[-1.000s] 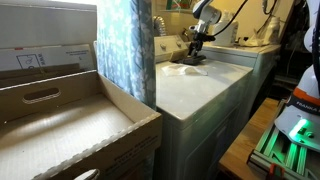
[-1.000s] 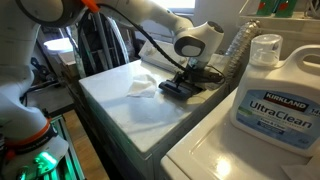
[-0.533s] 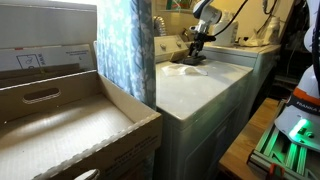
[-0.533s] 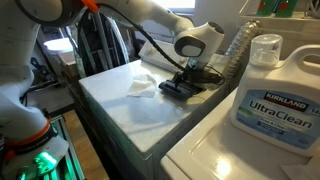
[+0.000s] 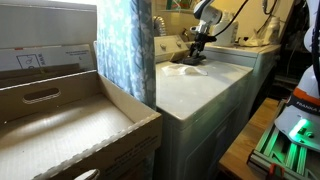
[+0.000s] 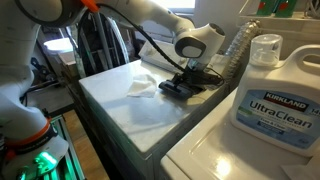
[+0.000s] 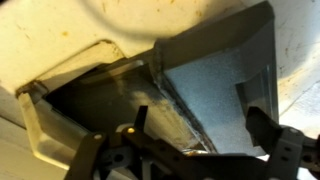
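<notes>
My gripper point(image 6: 184, 86) is low over the back of a white appliance top point(image 6: 125, 112), its dark fingers spread wide, at or almost on the surface. It also shows in an exterior view point(image 5: 195, 57). A crumpled white cloth point(image 6: 143, 84) lies just beside the fingers, also seen in an exterior view point(image 5: 179, 69). In the wrist view the gripper point(image 7: 203, 125) is open, with a grey-blue panel point(image 7: 215, 80) between the fingers and a stained cream surface point(image 7: 60, 40) beyond. Nothing is held.
A large Kirkland UltraClean detergent jug point(image 6: 272, 95) stands on the neighbouring machine. A patterned blue curtain point(image 5: 125, 50) hangs beside the appliance, and an open cardboard box point(image 5: 70, 125) fills the foreground. A corrugated hose point(image 6: 235, 50) runs behind the gripper.
</notes>
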Robot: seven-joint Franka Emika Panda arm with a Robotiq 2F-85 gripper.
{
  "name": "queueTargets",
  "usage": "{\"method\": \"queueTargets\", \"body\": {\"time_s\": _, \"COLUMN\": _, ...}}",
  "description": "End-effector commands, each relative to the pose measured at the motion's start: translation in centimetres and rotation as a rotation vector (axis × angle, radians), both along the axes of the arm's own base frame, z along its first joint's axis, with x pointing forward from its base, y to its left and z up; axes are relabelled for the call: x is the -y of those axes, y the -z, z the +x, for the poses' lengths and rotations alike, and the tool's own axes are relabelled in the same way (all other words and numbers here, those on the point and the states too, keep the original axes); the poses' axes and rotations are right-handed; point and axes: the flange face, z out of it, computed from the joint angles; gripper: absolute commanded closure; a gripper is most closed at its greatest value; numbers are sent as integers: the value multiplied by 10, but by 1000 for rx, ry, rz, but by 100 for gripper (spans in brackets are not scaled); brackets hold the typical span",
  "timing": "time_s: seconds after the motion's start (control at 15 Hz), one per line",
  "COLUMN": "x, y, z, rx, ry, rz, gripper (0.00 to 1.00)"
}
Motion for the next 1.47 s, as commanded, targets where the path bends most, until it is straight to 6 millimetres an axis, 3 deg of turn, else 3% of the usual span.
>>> {"method": "queueTargets", "body": {"time_s": 0.0, "x": 4, "y": 6, "z": -2, "rx": 14, "ry": -15, "rz": -17, "gripper": 0}}
{"method": "queueTargets", "body": {"time_s": 0.73, "x": 0, "y": 7, "z": 10, "rx": 52, "ry": 34, "rz": -66, "gripper": 0}}
{"method": "queueTargets", "body": {"time_s": 1.07, "x": 4, "y": -6, "z": 6, "rx": 29, "ry": 7, "rz": -31, "gripper": 0}}
{"method": "queueTargets", "body": {"time_s": 1.4, "x": 2, "y": 1, "z": -1, "rx": -18, "ry": -28, "rz": -34, "gripper": 0}}
